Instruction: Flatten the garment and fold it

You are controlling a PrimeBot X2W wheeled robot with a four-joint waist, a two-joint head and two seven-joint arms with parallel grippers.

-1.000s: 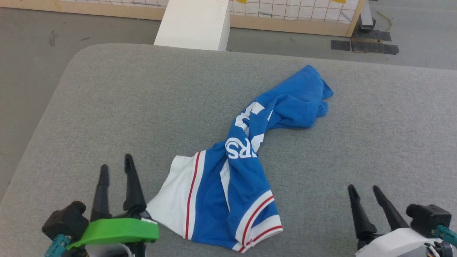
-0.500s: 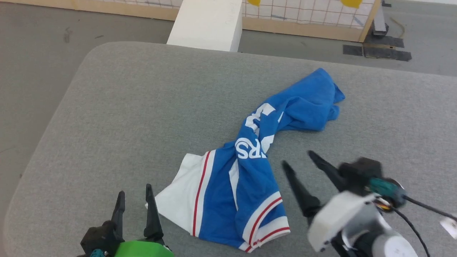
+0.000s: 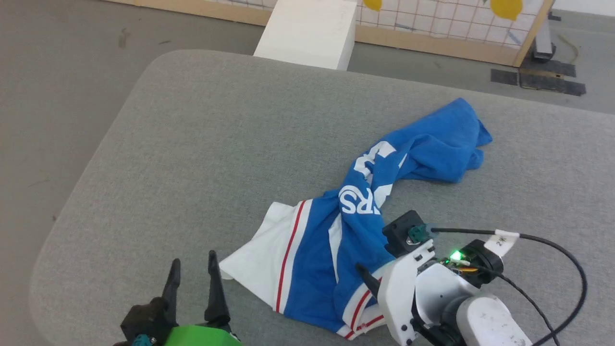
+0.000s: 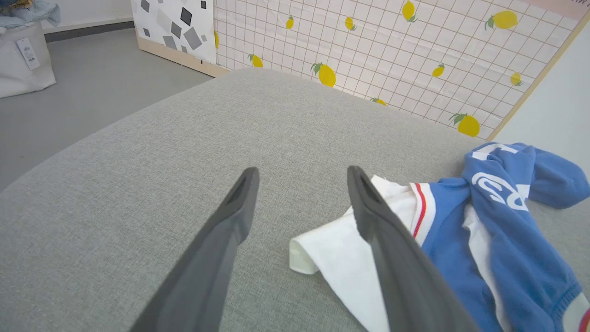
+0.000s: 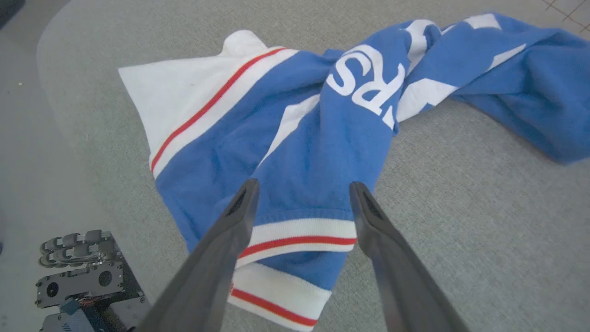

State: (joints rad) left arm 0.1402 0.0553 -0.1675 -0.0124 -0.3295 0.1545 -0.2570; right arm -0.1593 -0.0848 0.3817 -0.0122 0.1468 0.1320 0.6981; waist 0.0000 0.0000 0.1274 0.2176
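Garment (image 3: 312, 250) twisted, bunched on surface (image 3: 192, 144): not flattened, not folded. Right jaws apart over striped hem; left jaws apart, empty.

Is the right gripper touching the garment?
No: the right wrist view shows the right gripper open, straddling the striped hem of the garment, but not touching it.

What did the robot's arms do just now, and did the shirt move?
The right end effector swung in from the lower right to hang open over the garment at its striped hem, gripping nothing. The left end effector stayed open by the white sleeve; the garment stayed crumpled where it was.
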